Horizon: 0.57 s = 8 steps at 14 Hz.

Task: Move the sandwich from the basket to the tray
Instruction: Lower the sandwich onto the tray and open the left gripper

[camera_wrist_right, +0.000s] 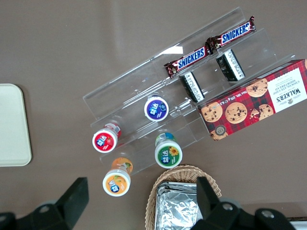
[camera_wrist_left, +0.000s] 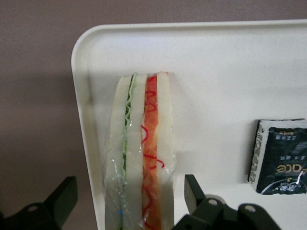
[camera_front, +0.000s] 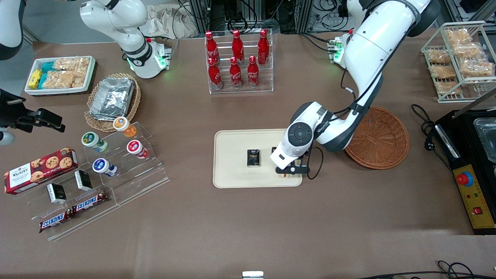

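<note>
The sandwich (camera_wrist_left: 144, 143), a plastic-wrapped wedge of white bread with green and orange-red filling, stands on its edge on the cream tray (camera_wrist_left: 230, 72), close to the rim. My gripper (camera_wrist_left: 128, 191) is open and straddles it, with a gap between each finger and the bread. In the front view the gripper (camera_front: 288, 170) hangs low over the tray (camera_front: 232, 162), at the corner nearest the camera on the basket's side, and hides nearly all of the sandwich. The reddish-brown basket (camera_front: 381, 139) lies empty beside the tray, toward the working arm's end.
A small black packet (camera_front: 254, 158) lies on the tray beside the gripper. A rack of red bottles (camera_front: 239, 62) stands farther from the camera than the tray. Cups, candy bars, a cookie box and a foil-filled tan basket (camera_front: 112, 99) lie toward the parked arm's end.
</note>
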Motion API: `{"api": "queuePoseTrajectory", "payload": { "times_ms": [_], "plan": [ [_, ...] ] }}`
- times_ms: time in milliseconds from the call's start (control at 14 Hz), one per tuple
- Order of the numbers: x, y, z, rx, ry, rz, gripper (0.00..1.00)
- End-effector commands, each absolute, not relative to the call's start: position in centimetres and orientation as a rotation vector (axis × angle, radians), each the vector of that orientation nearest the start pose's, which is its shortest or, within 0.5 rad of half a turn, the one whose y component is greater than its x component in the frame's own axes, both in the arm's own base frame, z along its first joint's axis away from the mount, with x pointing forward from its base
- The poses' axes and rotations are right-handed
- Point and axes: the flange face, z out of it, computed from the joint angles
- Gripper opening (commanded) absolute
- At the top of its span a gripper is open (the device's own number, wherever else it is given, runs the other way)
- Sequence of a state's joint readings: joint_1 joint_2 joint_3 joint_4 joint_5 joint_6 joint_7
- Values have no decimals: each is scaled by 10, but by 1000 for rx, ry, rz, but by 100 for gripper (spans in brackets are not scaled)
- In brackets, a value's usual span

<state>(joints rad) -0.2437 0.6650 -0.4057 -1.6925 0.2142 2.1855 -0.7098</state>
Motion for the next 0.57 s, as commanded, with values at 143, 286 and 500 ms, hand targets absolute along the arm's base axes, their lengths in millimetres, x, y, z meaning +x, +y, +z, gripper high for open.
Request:
{"api": "queuePoseTrajectory", "payload": {
  "times_ms": [143,286,500],
  "plan": [
    [560,-371,254,-3133,-47,131,100],
    [564,-369,286,-3134,-68,91,100],
    [579,-357,361,-3116,-405,18,100]
  ]
}}
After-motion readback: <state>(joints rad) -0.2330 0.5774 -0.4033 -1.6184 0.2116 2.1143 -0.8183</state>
